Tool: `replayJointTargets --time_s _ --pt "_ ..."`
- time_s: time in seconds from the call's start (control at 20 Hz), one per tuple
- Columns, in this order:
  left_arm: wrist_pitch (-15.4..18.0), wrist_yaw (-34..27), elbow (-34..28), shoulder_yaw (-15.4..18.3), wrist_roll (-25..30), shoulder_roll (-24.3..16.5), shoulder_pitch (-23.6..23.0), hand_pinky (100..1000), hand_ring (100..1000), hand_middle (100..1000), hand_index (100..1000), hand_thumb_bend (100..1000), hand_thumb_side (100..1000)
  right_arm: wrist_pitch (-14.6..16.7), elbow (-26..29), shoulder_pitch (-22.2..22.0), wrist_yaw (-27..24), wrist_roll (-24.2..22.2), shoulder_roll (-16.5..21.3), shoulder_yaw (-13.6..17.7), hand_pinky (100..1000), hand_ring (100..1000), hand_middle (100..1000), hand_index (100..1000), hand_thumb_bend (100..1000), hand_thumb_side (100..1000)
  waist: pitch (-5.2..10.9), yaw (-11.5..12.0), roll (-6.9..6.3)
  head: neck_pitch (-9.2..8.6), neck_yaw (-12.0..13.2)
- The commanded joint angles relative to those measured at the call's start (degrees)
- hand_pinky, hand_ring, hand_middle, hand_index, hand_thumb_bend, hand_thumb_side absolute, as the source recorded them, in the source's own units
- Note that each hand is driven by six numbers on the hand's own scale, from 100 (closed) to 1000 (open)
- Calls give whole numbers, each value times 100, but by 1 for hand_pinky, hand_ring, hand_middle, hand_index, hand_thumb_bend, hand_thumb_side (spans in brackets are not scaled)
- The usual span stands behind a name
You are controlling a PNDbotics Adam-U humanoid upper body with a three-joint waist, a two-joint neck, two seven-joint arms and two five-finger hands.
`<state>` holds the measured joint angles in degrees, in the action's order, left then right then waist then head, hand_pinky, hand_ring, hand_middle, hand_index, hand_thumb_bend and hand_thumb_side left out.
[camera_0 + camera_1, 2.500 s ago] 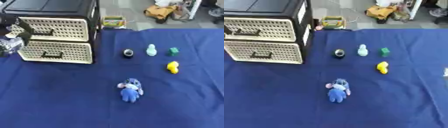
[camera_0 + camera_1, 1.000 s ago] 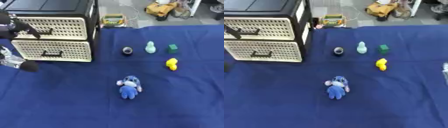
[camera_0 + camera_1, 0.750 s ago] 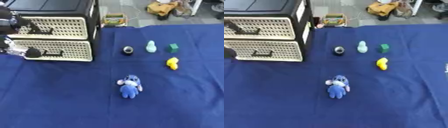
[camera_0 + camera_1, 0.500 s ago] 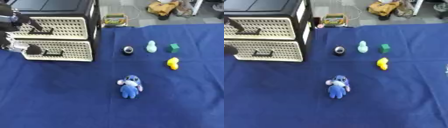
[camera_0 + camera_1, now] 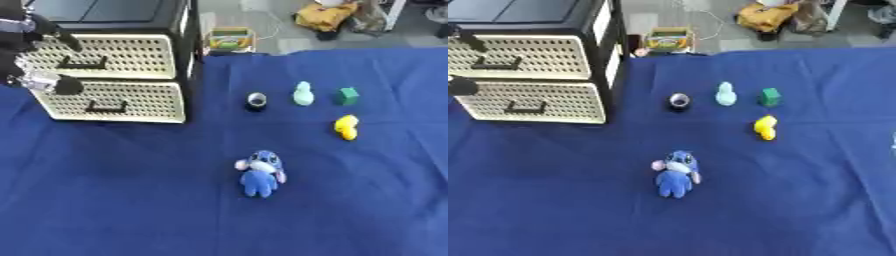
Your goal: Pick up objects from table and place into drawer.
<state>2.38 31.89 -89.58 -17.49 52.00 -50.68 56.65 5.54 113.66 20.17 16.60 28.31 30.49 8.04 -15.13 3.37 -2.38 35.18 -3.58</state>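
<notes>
Two drawers (image 5: pixel 109 77) shut | left hand (image 5: pixel 35 55) held at their fronts, fingers spread, nothing gripped | toys (image 5: pixel 260 172) lie at 4 o'clock, well apart | right hand unseen

A navy cloth (image 5: pixel 131 200) carries a blue plush (image 5: pixel 261 172), yellow duck (image 5: pixel 346 127), green cube (image 5: pixel 348 95), mint figure (image 5: pixel 303 94), black-and-silver ring (image 5: pixel 255 101) and cream perforated drawers (image 5: pixel 114 80) in a black cabinet (image 5: pixel 188 30).

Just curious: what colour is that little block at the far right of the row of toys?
The block is green, clearest in the left eye view.
</notes>
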Motion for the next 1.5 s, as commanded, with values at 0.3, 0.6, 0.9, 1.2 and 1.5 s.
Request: replayJointTargets --time_s 0.3,0.6,0.9,1.2,1.5 --pt "-75 298 560 47 -3 97 307 100 100 100 924 533 935 6 93 67 49 -2 196 3 563 593 549 769 294 957 45 -35 0 -175 71" --pt "-131 431 775 36 -3 194 347 100 100 100 932 525 942 6 93 69 59 -5 193 3 563 593 547 770 294 932 -11 -48 -9 -242 85" --pt "-196 526 885 -46 -3 255 330 100 100 100 952 534 948 13 93 81 66 -3 187 3 563 593 547 770 300 954 -57 -58 -10 -271 108" --pt "-250 670 1012 -98 -3 309 321 100 100 100 1000 539 951 19 93 82 69 12 180 9 563 593 546 770 300 953 -73 -67 -2 -294 123" --pt "-332 810 1049 -87 -3 330 321 100 100 100 999 539 953 21 93 79 70 7 171 10 563 592 545 770 304 952 -94 -70 0 -322 132"
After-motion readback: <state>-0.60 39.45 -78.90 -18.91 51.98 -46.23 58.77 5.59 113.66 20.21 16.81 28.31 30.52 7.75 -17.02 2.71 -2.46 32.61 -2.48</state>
